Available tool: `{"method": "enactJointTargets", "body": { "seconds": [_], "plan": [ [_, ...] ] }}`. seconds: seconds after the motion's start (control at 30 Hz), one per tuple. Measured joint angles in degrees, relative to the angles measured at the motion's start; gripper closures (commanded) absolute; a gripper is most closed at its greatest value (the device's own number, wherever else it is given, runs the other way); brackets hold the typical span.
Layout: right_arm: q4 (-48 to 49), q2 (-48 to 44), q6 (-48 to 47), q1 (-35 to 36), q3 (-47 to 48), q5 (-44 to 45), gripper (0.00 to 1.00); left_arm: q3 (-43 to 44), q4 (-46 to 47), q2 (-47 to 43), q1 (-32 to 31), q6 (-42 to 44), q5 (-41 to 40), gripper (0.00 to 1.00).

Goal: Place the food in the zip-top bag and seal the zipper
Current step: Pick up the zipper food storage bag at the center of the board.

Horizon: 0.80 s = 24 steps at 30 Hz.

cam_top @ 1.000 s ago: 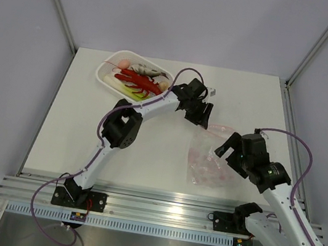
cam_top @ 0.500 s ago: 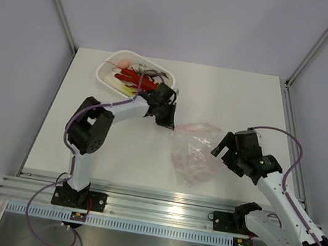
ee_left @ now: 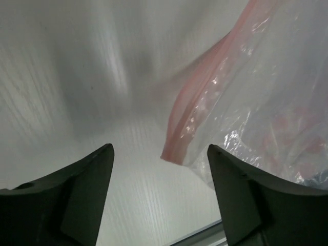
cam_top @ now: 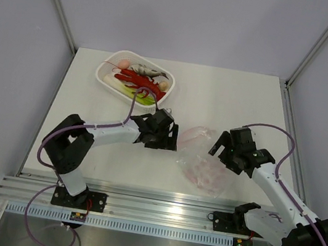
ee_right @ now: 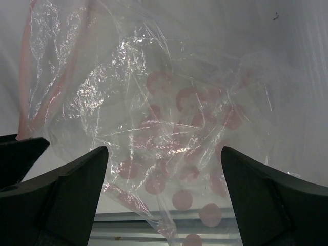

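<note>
The clear pink-dotted zip-top bag [cam_top: 206,164] lies crumpled on the table between the two arms. Its pink zipper [ee_left: 197,105] shows in the left wrist view, one end just beyond my open left gripper [ee_left: 160,171]. My left gripper [cam_top: 169,139] sits just left of the bag, empty. My right gripper [cam_top: 222,150] is open at the bag's right edge; in its wrist view the bag [ee_right: 169,128] lies between and ahead of the spread fingers [ee_right: 77,179]. The food, a red lobster [cam_top: 140,82], grey fish [cam_top: 147,70] and green vegetable [cam_top: 138,94], lies in the white basket.
The white perforated basket [cam_top: 105,76] stands at the back left of the table. The aluminium rail [cam_top: 156,209] runs along the near edge, just in front of the bag's near corner. Grey walls enclose the table on the sides and back.
My left gripper has swung from near the basket toward the near side, to the bag's left edge. The bag has shifted nearer the front edge. My right gripper moved slightly left.
</note>
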Motion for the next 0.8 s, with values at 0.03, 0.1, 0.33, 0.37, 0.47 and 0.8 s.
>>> {"method": "enactJointTargets", "body": {
  "seconds": [0.03, 0.1, 0.33, 0.37, 0.47, 0.8],
  "plan": [
    [0.00, -0.11, -0.13, 0.00, -0.07, 0.17, 0.01, -0.72, -0.61, -0.76, -0.26, 0.17, -0.17, 0.10],
    [-0.44, -0.52, -0.42, 0.00, -0.26, 0.70, 0.00, -1.53, -2.56, -3.19, -0.33, 0.85, -1.27, 0.10],
    [-3.76, -5.25, 0.24, 0.00, -0.72, 4.07, 0.01, 5.81, -3.91, -6.78, 0.09, 10.75, -2.91, 0.11],
    [-4.39, -6.21, 0.61, 0.00, -0.70, 4.70, 0.01, 8.28, -3.74, -5.57, 0.09, 13.11, -2.23, 0.11],
    [-7.50, -9.81, 2.51, 0.00, -0.28, 8.09, 0.00, 17.62, -5.27, 0.55, 0.09, 20.35, 0.33, 0.10],
    [-14.99, -13.16, 10.82, 0.00, 0.37, 11.98, 0.01, 30.23, -12.66, 18.47, 0.09, 32.92, 5.51, 0.19]
  ]
}}
